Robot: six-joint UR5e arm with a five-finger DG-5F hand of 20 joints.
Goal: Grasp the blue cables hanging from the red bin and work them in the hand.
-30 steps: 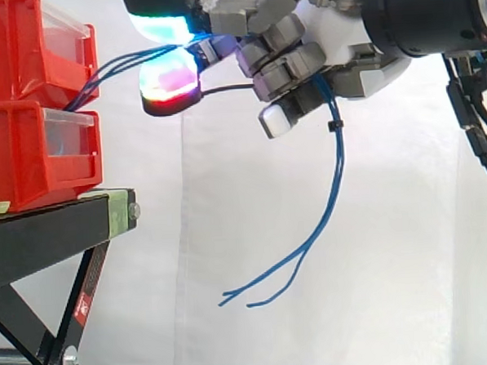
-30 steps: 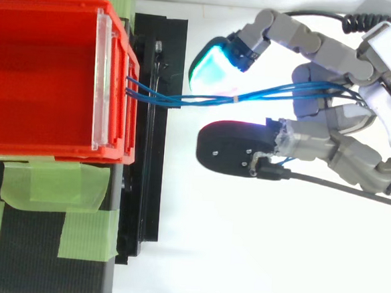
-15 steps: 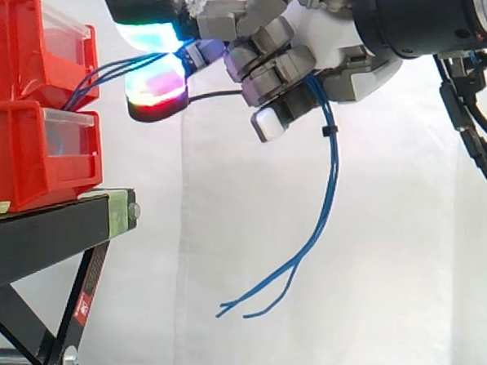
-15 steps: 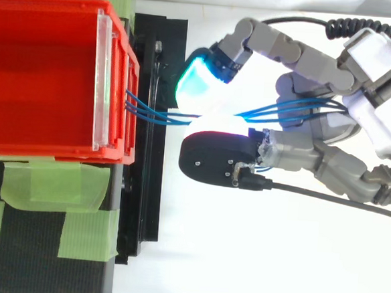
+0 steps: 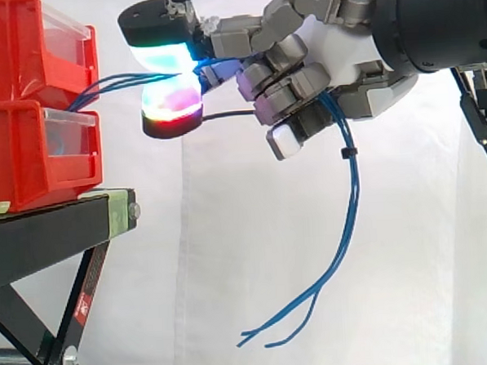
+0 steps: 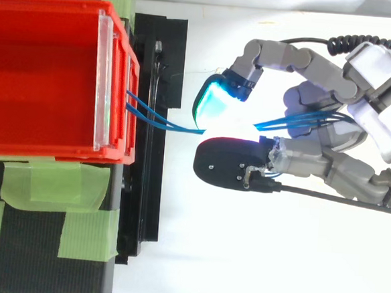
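Note:
The blue cables leave the front of the lower red bin and run right into my hand. In the side view two glowing fingertips pinch them just right of the bin. The rest of the hand is curled round the strands, and their loose ends hang down below it. From above, the blue cables pass between a cyan pad and a dark pad, with the hand at the right and the red bin at the left.
The lower red bin sits under the upper one on a black stand with green tape. A white curtain hangs behind. Open air lies below and to the right of the stand.
The hand has drawn back to the right, away from the bin, after moving toward it. The pinching pads have closed together on the cables, and the hanging ends swung right and lower.

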